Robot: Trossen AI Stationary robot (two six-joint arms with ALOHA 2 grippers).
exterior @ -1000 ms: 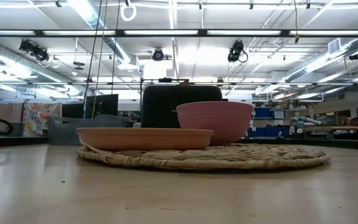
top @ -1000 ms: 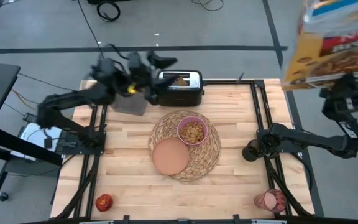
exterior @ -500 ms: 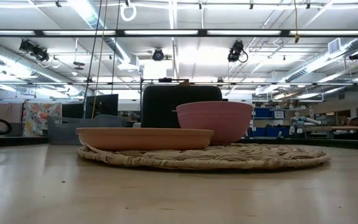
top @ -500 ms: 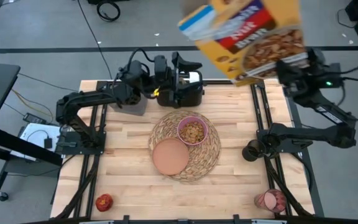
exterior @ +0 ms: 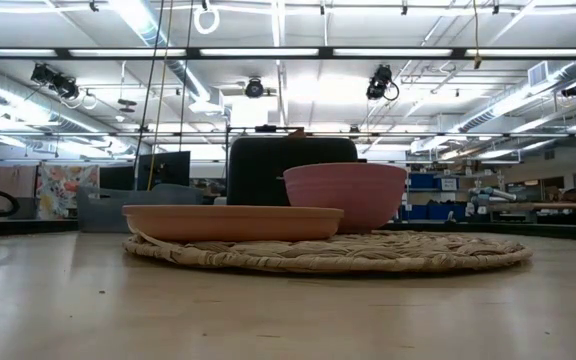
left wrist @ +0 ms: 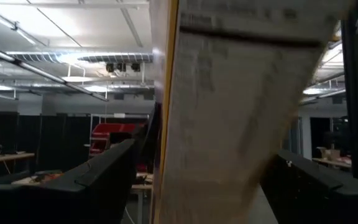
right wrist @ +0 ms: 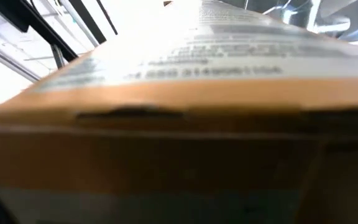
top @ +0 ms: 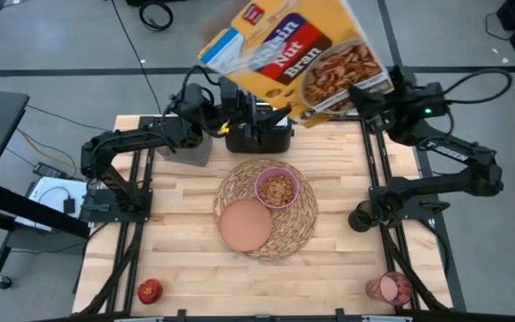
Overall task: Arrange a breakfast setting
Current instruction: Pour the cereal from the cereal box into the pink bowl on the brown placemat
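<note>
1. The right end effector (top: 365,97) was raised over the far right part of the bench (top: 186,241), clamped on the lower edge of the yellow cereal box (top: 293,58); the box was tilted, its printed front facing upward in the high view, and it filled the right wrist view (right wrist: 179,124).
2. The left end effector (top: 250,112) was at the far side of the bench, directly at the black-and-silver toaster (top: 259,136); its fingers were apart.
3. In the left wrist view a side panel of the cereal box (left wrist: 241,112) rose across the picture.
4. The round woven straw placemat (top: 300,224) lay at the middle of the bench, just in front of the toaster.
5. The pink bowl (top: 277,189), holding brown cereal, stood on the far right part of the placemat; the salmon-tan plate (top: 245,224) lay on its near left part, beside the bowl.
6. In the low view, the plate (exterior: 233,222) and bowl (exterior: 346,196) stood side by side on the placemat (exterior: 418,252), with the toaster (exterior: 268,165) behind them.
7. The small red apple (top: 150,290) rested near the bench's near left corner, well apart from the placemat.
8. The translucent pinkish-red cup (top: 390,288) lay near the near right corner.
</note>
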